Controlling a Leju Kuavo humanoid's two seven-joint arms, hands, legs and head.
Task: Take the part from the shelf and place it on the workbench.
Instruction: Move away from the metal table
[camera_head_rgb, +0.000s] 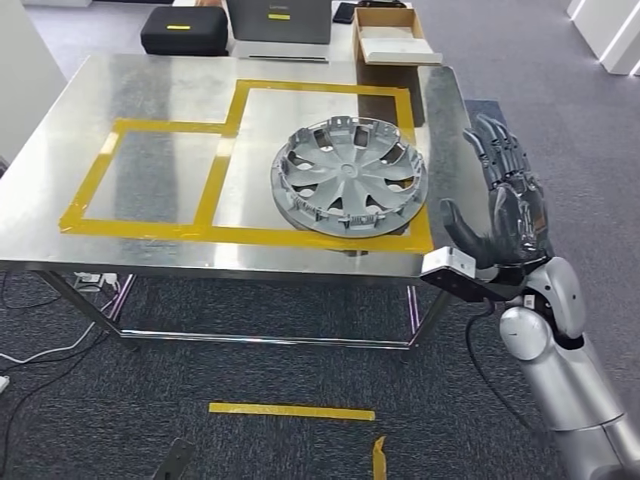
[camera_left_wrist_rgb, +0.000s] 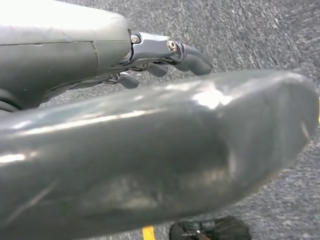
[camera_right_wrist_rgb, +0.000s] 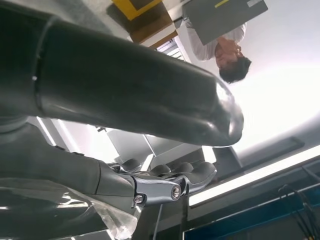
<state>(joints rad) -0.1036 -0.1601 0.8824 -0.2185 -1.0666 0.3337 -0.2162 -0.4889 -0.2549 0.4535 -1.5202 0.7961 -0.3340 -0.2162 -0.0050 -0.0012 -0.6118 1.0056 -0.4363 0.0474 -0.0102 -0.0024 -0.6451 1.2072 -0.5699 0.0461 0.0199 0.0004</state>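
The part, a grey wheel cover (camera_head_rgb: 349, 176), lies flat on the steel workbench (camera_head_rgb: 151, 90), inside the larger yellow-taped square near the right front corner. My right hand (camera_head_rgb: 504, 200) is raised just off the workbench's right edge, to the right of the cover, fingers spread and holding nothing. In the right wrist view the same hand (camera_right_wrist_rgb: 124, 100) has its thumb and fingers stretched out with nothing between them. My left hand (camera_left_wrist_rgb: 158, 145) hangs over the carpet, its fingers (camera_left_wrist_rgb: 166, 55) extended and holding nothing.
A smaller yellow-taped square (camera_head_rgb: 147, 178) marks the workbench's left half. Beyond the far edge sit a black case (camera_head_rgb: 184, 30), a grey laptop (camera_head_rgb: 279, 20) and an open cardboard box (camera_head_rgb: 392, 38). Yellow tape (camera_head_rgb: 291, 411) lies on the carpet. A person (camera_right_wrist_rgb: 226, 47) sits beyond the table.
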